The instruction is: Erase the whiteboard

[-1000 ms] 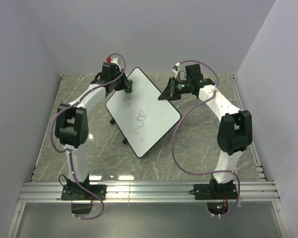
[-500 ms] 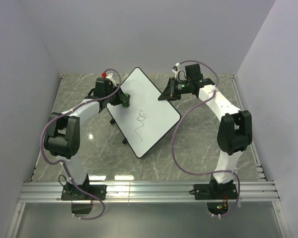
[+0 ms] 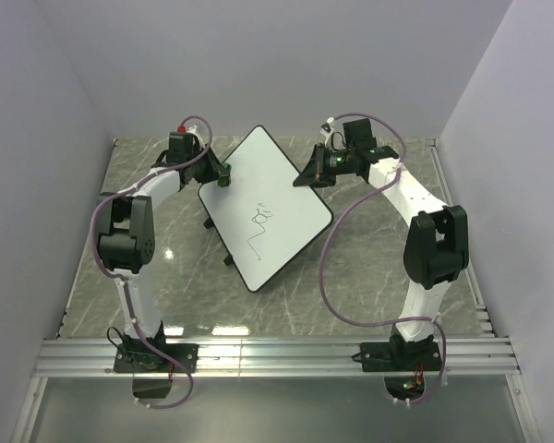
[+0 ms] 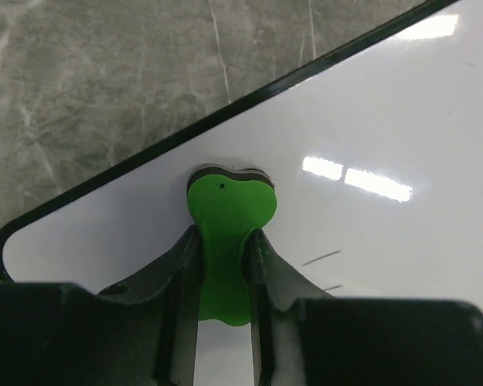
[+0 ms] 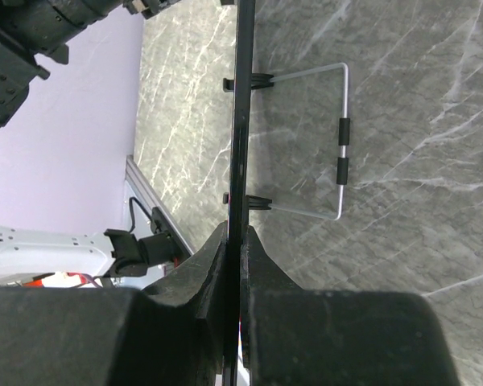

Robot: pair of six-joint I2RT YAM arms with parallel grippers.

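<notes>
Green eraser (image 4: 228,213), pinched in the jaws of the left gripper (image 4: 224,241), has slid to the far-left edge of the whiteboard (image 3: 277,217) mid-tabletop (image 3: 379,268); the right gripper (image 5: 235,241) jaws clamp its right edge.

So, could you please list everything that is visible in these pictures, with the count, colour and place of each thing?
whiteboard: one, white with a black rim, propped at a tilt on the far middle of the table
scribble: one, black, middle of the whiteboard
eraser: one, green, its end against the whiteboard near the rim
wire stand: one, silver with black sleeves, behind the whiteboard
table: one, grey marble, under everything
rail: one, silver, along the table's near edge
left claw: one, black, shut on the eraser
right claw: one, black, shut on the whiteboard's edge
</notes>
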